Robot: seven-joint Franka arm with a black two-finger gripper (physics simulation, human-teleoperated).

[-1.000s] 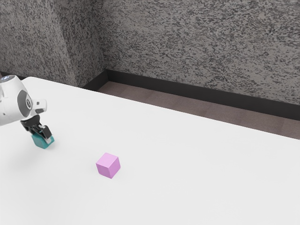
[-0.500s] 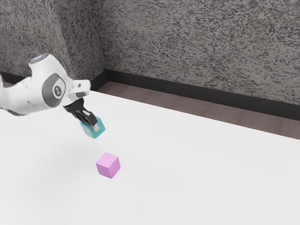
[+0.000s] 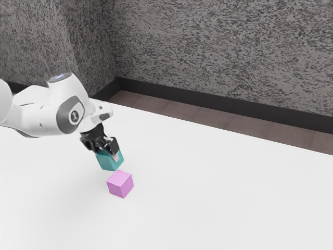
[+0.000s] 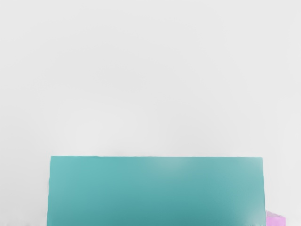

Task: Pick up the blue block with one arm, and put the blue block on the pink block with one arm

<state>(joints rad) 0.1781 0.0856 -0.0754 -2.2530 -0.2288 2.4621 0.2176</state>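
Clamping the blue block (image 3: 109, 162) between both fingers, black gripper (image 3: 107, 152) tilted in the air, blue block lifted off the white table (image 3: 218, 177), just above the pink block (image 3: 120, 183) and slightly toward the exterior view's left of it, pink block's corner peeking past the blue block in the wrist view, speckled wall (image 3: 218, 47) well behind the pink block

I see bright, even light over the white surface (image 3: 223, 182), falling from above: the pink block (image 3: 120, 184) has a paler top than sides. Shadows are faint and soft. The speckled wall (image 3: 218, 47) looks dimmer than the surface.
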